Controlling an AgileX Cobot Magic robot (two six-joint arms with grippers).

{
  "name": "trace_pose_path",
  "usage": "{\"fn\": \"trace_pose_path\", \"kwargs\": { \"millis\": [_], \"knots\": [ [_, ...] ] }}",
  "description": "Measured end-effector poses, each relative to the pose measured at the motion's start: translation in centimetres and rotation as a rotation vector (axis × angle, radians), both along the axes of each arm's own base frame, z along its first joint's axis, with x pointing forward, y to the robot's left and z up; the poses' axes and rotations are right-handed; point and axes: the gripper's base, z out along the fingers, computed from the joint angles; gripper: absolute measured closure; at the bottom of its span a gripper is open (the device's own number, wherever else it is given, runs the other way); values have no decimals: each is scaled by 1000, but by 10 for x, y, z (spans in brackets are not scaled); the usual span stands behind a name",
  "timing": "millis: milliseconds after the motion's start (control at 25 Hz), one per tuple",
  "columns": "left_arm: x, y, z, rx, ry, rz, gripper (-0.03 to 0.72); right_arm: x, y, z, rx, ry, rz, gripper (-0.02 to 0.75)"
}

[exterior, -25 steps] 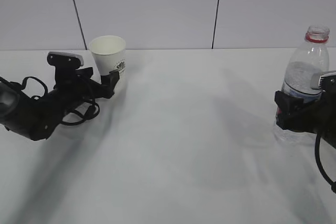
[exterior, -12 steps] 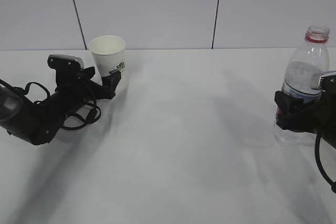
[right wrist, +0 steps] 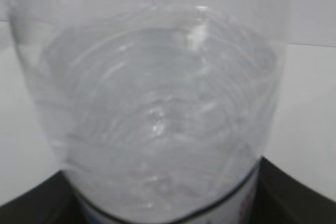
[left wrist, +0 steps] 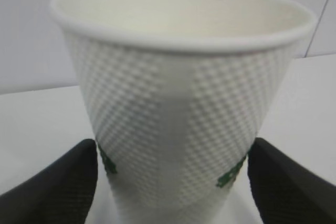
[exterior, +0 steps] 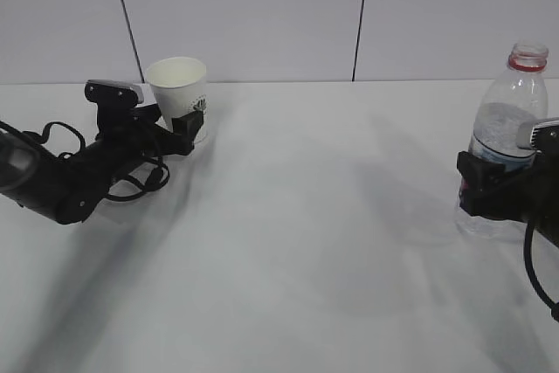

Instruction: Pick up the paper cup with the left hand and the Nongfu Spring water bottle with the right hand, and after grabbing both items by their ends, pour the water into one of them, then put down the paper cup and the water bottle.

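The white paper cup point(exterior: 177, 85) stands upright at the back left of the table, its embossed wall and green logo filling the left wrist view point(left wrist: 184, 103). My left gripper point(exterior: 170, 121) point(left wrist: 173, 182) is open, and its black fingers point(left wrist: 58, 187) flank the cup's lower half, close to its sides. The Nongfu Spring water bottle point(exterior: 515, 102) point(right wrist: 157, 103) is upright at the right edge, uncapped, with a red neck ring. My right gripper point(exterior: 489, 183) point(right wrist: 166, 203) is shut on its lower body at label height. The water point(right wrist: 157, 129) fills roughly the lower two thirds of the bottle.
The white table point(exterior: 306, 233) stretches between the two arms. A pale panelled wall point(exterior: 262, 15) rises right behind the cup. Loose black cables point(exterior: 144, 183) hang under my left arm, which lies low across the table's left side.
My left gripper has slid forward and a little up, so its fingers now sit further round the cup. The cup has shifted slightly left. The right gripper and the bottle have stayed put.
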Motion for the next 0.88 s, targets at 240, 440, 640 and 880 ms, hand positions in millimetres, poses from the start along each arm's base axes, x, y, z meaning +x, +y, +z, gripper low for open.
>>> {"fn": "trace_pose_path", "kwargs": {
  "millis": [240,440,640,880],
  "knots": [
    [1,0,-1,-16,27,-6,31,0,0,0,0,0,0,263],
    [3,-1,1,-4,20,-31,37,0,0,0,0,0,0,263],
    [3,3,0,21,17,-64,40,0,0,0,0,0,0,263],
    [3,11,-1,53,14,-104,45,0,0,0,0,0,0,263]
  ]
}}
